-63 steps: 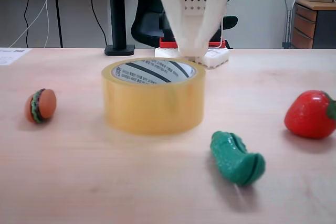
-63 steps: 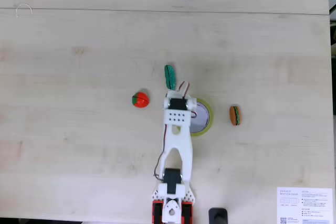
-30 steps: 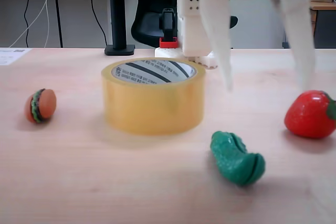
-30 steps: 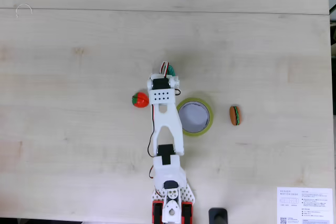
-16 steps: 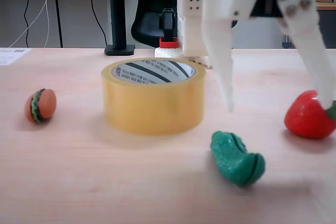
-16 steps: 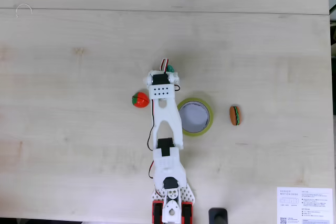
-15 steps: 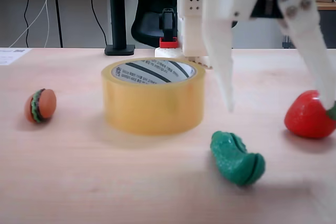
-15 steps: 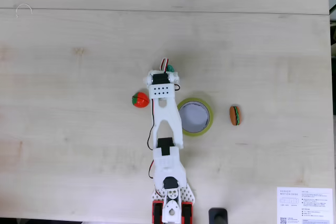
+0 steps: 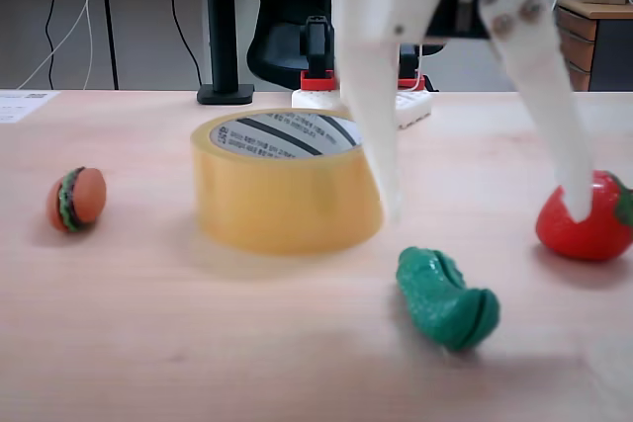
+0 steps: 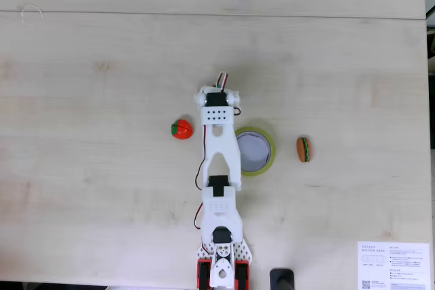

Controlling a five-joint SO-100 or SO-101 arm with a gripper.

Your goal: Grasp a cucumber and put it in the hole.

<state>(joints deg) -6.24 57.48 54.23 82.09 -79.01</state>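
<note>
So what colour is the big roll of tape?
Yellowish and see-through, with a white, black-printed inside; the tape roll shows best in the low fixed view.

From where I sit, the gripper [image 9: 485, 207] comes lower and closer to the camera than half a second ago, its fingers spread wider around the cucumber [image 9: 444, 297]: one tip now crosses the tape roll [image 9: 287, 180], the other overlaps the strawberry [image 9: 588, 216]. From above, the wrist now covers the cucumber almost entirely.

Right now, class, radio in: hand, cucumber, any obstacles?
Hand open, empty, above cucumber. Cucumber on table, outside tape roll. Strawberry close beside one finger.
</note>
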